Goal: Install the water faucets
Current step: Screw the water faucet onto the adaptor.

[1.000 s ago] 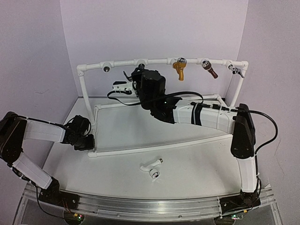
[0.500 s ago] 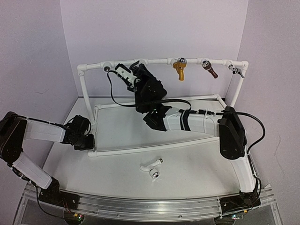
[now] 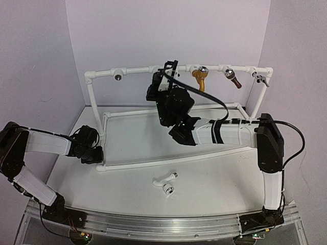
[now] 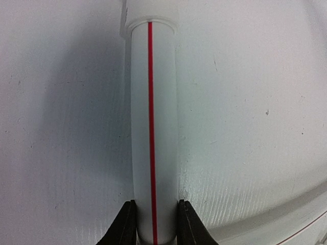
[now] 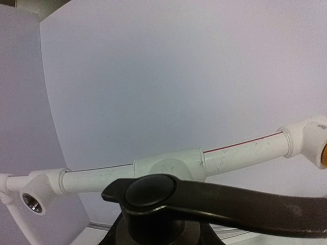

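Top external view showed the right gripper [image 3: 166, 71] up at the upper rail [image 3: 135, 70] of the pipe frame [image 3: 153, 162], between an open socket [image 3: 117, 76] and the gold tap [image 3: 199, 76]. From there its fingers and load merged into one dark mass and could not be told apart.

Right wrist view was clearer. The black tap [image 5: 150, 193] filled the bottom edge, round cap up and thin lever running off to the right, its body cut off by the frame. It sat just in front of a tee fitting [image 5: 168, 164] on the rail; whether it touched the fitting could not be told. The fingers were hidden under it, yet the tap hung right in their place, high off the table [image 3: 230, 189], so the jaws were grasping it.

The white tap [image 3: 165, 182] lay on the table near the front, well apart from both arms. The left gripper [image 3: 93, 154] sat low at the frame's front left corner, and its wrist view showed both fingers [image 4: 125, 227] clenched on a pipe [image 4: 163, 127] marked with a red line. The brown tap [image 3: 232, 77] and a small grey tap [image 3: 259, 76] hung further right on the rail.
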{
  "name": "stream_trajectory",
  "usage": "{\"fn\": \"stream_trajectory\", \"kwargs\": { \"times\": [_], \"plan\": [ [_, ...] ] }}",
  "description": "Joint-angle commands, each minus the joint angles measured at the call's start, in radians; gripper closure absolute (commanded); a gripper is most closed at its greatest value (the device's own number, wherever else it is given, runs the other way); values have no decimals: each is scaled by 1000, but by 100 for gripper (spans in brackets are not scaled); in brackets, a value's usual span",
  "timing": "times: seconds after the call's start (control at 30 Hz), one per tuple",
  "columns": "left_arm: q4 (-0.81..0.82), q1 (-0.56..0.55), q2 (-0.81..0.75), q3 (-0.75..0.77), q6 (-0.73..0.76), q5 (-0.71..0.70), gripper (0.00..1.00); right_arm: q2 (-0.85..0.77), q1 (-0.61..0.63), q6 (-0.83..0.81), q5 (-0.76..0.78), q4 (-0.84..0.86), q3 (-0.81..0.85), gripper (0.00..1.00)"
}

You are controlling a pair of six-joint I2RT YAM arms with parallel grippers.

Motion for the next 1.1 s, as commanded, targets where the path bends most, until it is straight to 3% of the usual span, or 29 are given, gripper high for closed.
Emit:
{"fn": "stream_trajectory", "kwargs": {
  "times": [0.0, 0.07, 0.2, 0.33, 0.53, 0.63, 0.73, 0.83, 1.0, 1.07],
  "plan": [
    [88, -52, 21, 8, 40, 225, 100, -112, -39, 331, 80, 0, -93, 50],
    [87, -52, 24, 11, 41, 226, 100, -145, -39, 349, 45, -21, -119, 36],
    [87, -52, 25, 12, 41, 226, 100, -231, -40, 373, -51, -88, -192, 21],
    [89, -52, 23, 8, 39, 227, 100, -303, -36, 312, -222, -288, -216, 17],
    [88, -52, 29, 13, 42, 229, 100, -382, -18, 73, -314, -563, -221, 14],
    [87, -52, 28, 12, 41, 230, 100, -395, 15, -201, -350, -707, -197, 13],
    [87, -53, 25, 10, 41, 230, 100, -385, 81, -585, -269, -807, -181, 8],
    [88, -52, 25, 10, 41, 230, 100, -360, 124, -976, -141, -809, -190, 4],
    [87, -52, 29, 12, 41, 230, 100, -274, 131, -1489, 27, -687, -156, 2],
    [87, -52, 30, 13, 41, 230, 100, -245, 130, -1618, 44, -635, -127, 2]
  ]
}}
